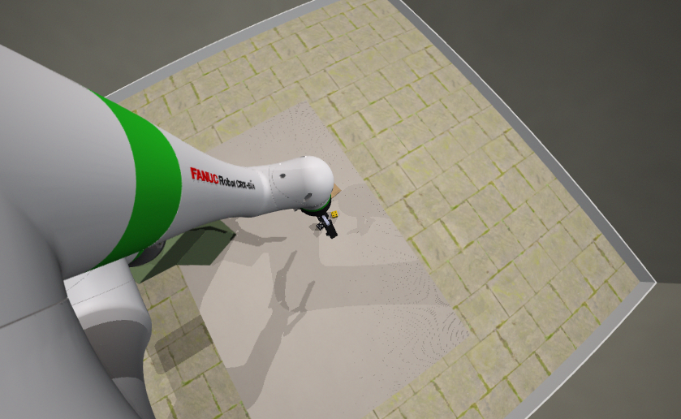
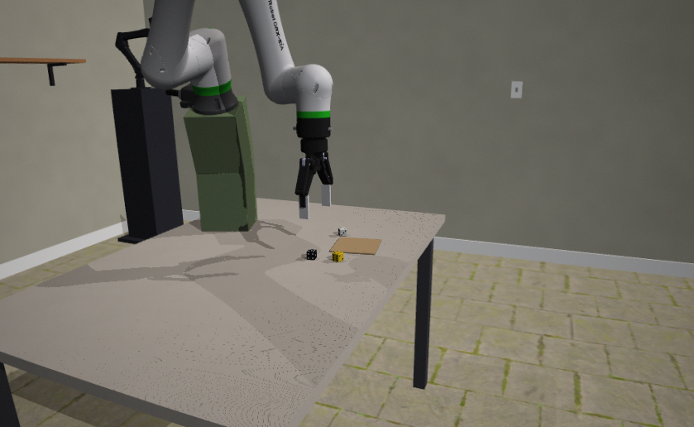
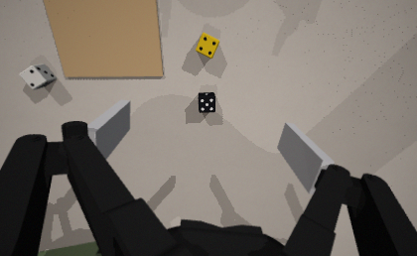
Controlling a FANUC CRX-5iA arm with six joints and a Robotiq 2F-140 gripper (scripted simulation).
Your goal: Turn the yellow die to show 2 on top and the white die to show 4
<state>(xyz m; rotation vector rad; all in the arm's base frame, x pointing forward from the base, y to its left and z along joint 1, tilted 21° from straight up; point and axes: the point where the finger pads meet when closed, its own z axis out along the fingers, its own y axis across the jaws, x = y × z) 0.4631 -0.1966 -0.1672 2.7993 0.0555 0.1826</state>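
Note:
In the wrist view the yellow die (image 3: 208,45) lies on the table just right of the tan mat (image 3: 104,37) and shows 4 on top. The black die (image 3: 207,102) lies below it and shows 5. The white die (image 3: 38,76) lies on the table left of the mat, its top face showing two pips. All three dice are off the mat. My gripper (image 3: 208,125) is open and empty, high above the table, with the black die between the fingertips in view. In the exterior view the gripper (image 2: 314,208) hangs above the black die (image 2: 311,254), the yellow die (image 2: 337,256), the white die (image 2: 342,231) and the mat (image 2: 355,245).
A green pedestal (image 2: 222,164) carries the arm's base at the table's back left. A black column (image 2: 145,159) stands behind it. The table's right edge (image 2: 428,233) runs close to the mat.

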